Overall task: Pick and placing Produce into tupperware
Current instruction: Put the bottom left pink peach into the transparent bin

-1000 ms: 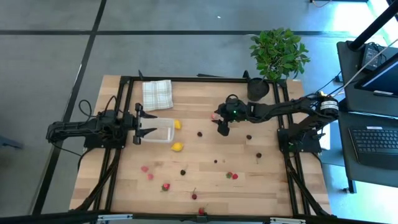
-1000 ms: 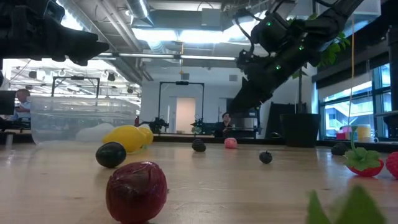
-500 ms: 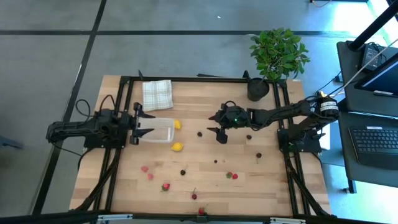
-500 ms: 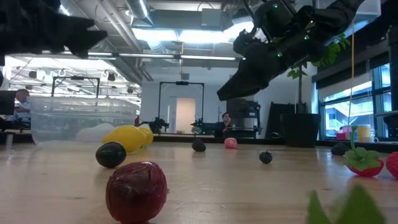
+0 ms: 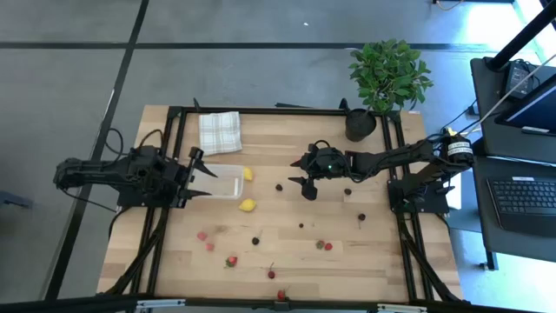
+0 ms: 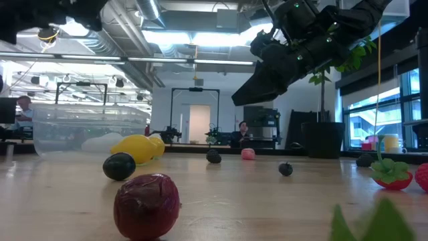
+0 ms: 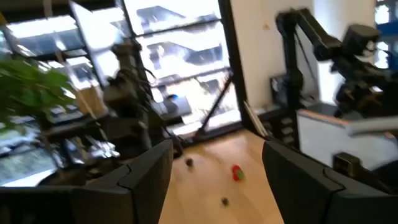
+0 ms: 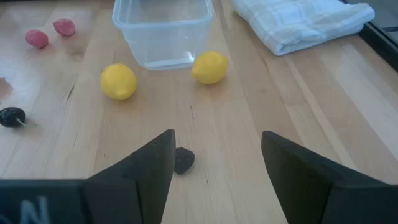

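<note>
The clear tupperware (image 5: 221, 181) (image 8: 163, 31) stands empty on its base on the table's left half. Two yellow lemons (image 5: 248, 174) (image 5: 248, 205) lie beside it, also in the right wrist view (image 8: 209, 67) (image 8: 118, 81). My left gripper (image 5: 198, 174) (image 7: 214, 180) is open, over the tupperware's left end and raised off the table. My right gripper (image 5: 303, 178) (image 8: 217, 168) is open and hovers at mid-table, pointing left over a dark cherry (image 5: 279, 186) (image 8: 183, 160). Strawberries (image 5: 201, 236) (image 5: 324, 245) and more cherries (image 5: 347, 191) lie scattered toward the near edge.
A folded checked cloth (image 5: 219, 132) lies on the table behind the tupperware. A potted plant (image 5: 388, 74) stands at the far right corner. Black frame rails (image 5: 261, 110) run along the table's edges. In the low view a dark red fruit (image 6: 146, 206) lies close to the near edge.
My left gripper has risen, its fingers still at the tupperware's left end. My right gripper has shifted slightly left, risen and tipped a little further toward the table's left. The tupperware and fruit have stayed put.
</note>
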